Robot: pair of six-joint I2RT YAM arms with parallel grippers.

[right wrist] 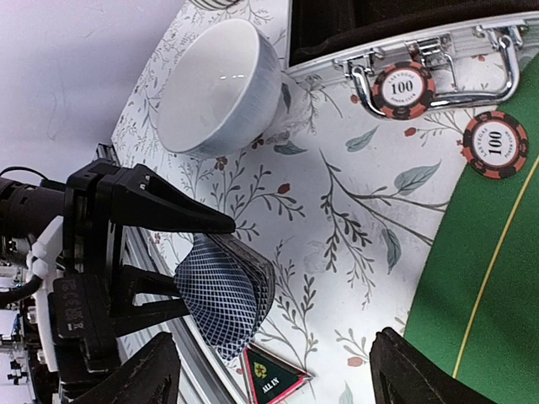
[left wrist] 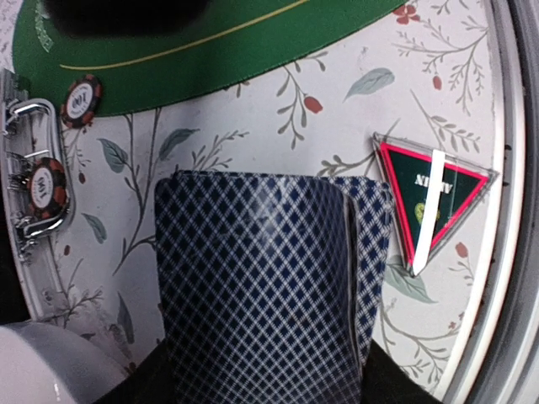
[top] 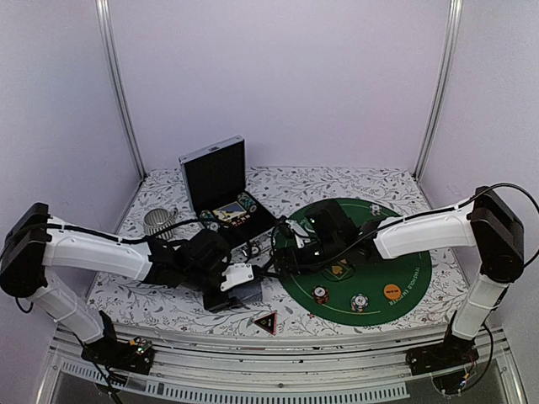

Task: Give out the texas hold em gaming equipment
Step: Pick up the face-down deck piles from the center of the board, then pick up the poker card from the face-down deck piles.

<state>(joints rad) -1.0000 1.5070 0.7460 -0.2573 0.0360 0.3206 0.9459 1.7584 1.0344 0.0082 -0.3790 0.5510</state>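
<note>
My left gripper [top: 238, 286] is shut on a deck of blue-backed playing cards [top: 250, 292] and holds it just above the floral cloth. In the left wrist view the bowed cards [left wrist: 261, 278] fill the space between the jaws. The black red-edged triangle [top: 266, 322] lies near the front edge, just right of the deck [left wrist: 429, 198]. My right gripper [top: 290, 244] hovers open and empty at the mat's left edge, looking down on the left gripper [right wrist: 126, 244], the cards [right wrist: 223, 290] and the triangle [right wrist: 274, 380]. Two "100" chips [right wrist: 402, 89] [right wrist: 494, 144] lie by the case handle.
An open metal case [top: 219, 181] stands at the back. A grey ribbed mug [top: 157, 220] sits at the left. A white bowl [right wrist: 219, 84] stands beside the left gripper. The green mat [top: 413, 269] carries two chips [top: 320, 294] [top: 360, 301], an orange disc [top: 392, 291] and a white disc [top: 373, 208].
</note>
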